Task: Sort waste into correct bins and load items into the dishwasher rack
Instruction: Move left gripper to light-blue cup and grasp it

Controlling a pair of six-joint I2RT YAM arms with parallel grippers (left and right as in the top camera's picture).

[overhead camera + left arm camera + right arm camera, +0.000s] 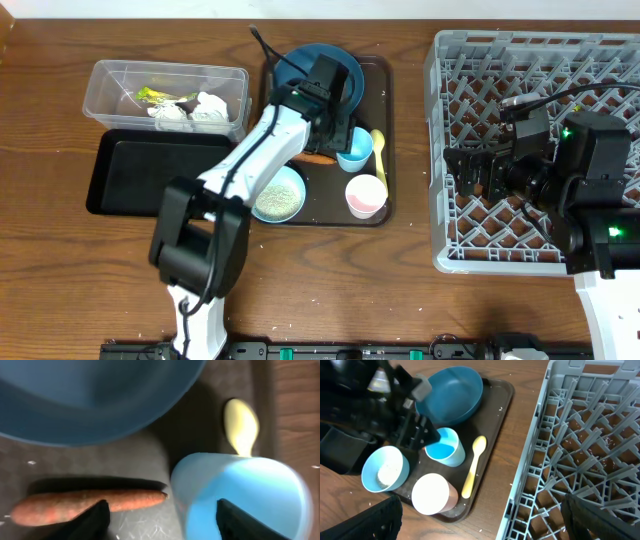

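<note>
**Just above the carrot, left gripper hangs open**

Its fingers are spread wide and hold nothing, straddling the carrot's tip and the light blue cup just beside it on the brown tray. The yellow spoon and dark blue plate lie beyond. The right gripper, equally wide and empty, hovers over the grey rack.

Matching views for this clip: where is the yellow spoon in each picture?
Overhead: spoon on the right side of the tray, just right of the blue cup.
Left wrist: upper right, only its bowl showing, above the cup.
Right wrist: centre, right of the cup.
Shared landmark: the blue cup, beside the spoon in all three.
</note>
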